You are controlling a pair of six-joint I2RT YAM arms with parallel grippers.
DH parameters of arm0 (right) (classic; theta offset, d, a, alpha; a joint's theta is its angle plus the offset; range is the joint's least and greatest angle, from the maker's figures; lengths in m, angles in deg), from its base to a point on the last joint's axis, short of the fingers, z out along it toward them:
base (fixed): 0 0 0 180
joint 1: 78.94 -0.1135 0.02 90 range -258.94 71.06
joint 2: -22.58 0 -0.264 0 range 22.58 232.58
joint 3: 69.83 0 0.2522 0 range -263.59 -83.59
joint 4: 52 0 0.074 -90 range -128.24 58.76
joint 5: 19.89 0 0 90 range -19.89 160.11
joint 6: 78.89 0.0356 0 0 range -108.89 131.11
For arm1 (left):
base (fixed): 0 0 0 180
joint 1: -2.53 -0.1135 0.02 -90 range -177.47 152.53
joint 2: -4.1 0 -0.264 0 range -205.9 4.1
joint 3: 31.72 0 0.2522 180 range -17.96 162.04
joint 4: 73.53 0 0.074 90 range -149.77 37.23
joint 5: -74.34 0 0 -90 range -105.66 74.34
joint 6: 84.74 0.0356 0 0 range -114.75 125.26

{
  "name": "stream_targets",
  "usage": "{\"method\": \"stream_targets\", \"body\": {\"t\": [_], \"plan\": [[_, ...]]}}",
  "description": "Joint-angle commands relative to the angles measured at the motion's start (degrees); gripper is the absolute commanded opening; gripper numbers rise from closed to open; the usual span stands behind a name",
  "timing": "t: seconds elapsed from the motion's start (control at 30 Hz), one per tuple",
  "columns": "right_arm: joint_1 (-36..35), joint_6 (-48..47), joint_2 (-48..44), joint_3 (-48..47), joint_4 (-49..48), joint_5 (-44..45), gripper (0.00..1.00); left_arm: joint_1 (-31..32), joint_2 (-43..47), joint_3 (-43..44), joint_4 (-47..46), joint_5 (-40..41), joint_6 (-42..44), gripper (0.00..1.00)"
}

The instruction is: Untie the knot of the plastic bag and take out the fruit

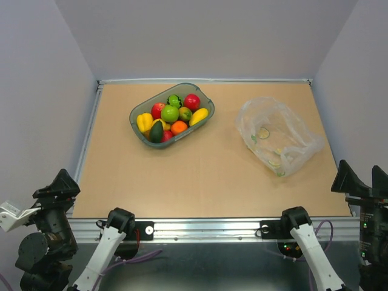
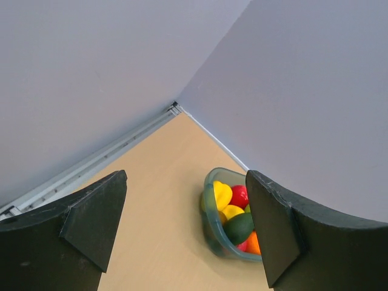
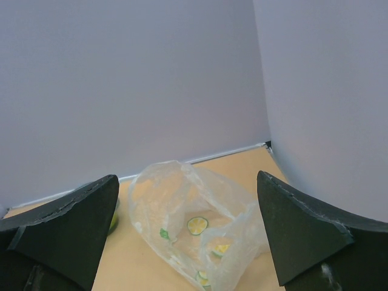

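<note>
The plastic bag (image 1: 276, 136) lies crumpled at the right of the table, its mouth gaping, and citrus slices but no knot show on it. From the right wrist the bag (image 3: 176, 206) looks hollow. The fruit sits in the grey tray (image 1: 134, 115): yellow pepper (image 1: 144, 122), green apple (image 1: 170, 113), dark avocado (image 1: 157, 131). My left gripper (image 1: 57, 188) is open off the table's near left corner and faces the tray (image 2: 212, 227). My right gripper (image 1: 357, 179) is open off the near right corner and faces the bag. Both hold nothing.
Red apples (image 1: 192, 101), an orange (image 1: 178, 127) and a long yellow mango (image 1: 199, 116) share the tray. Walls enclose the table on three sides. A metal rail (image 1: 206, 229) runs along the near edge between the arm bases.
</note>
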Motion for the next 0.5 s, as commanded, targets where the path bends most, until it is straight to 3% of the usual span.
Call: {"method": "stream_targets", "body": {"t": [0.0,0.47], "plan": [[-0.30,0.28,0.21,1.28,-1.09,-1.72,1.00,-0.14,0.96,0.43,2.19,-0.02,-4.85,0.90],[-1.97,0.02,0.38,1.98,-1.09,-3.74,1.00,-0.14,1.06,0.34,3.77,-4.78,-7.31,0.91]]}}
